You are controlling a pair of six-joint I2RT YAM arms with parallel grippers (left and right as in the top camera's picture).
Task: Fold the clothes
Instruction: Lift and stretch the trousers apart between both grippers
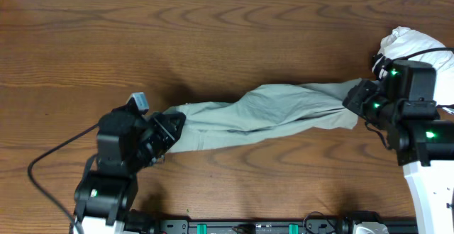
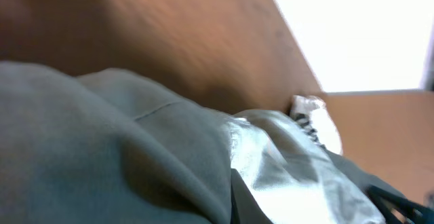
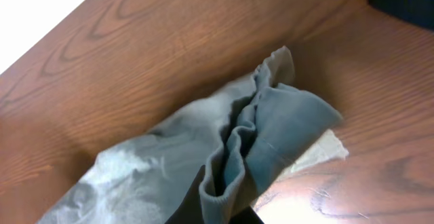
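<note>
The khaki trousers (image 1: 262,113) hang stretched out in a long bunched strip above the middle of the wooden table. My left gripper (image 1: 169,129) is shut on their left end; in the left wrist view the cloth (image 2: 135,163) fills the lower part of the frame and the fingertips show at the bottom edge. My right gripper (image 1: 358,101) is shut on their right end; in the right wrist view a folded bunch of cloth (image 3: 251,149) sits pinched between the fingers (image 3: 227,210) at the bottom edge.
A white bundle of cloth (image 1: 408,42) lies at the right edge of the table behind the right arm. The wooden table (image 1: 213,35) stretches bare behind the trousers. Cables trail by the left arm base (image 1: 42,170).
</note>
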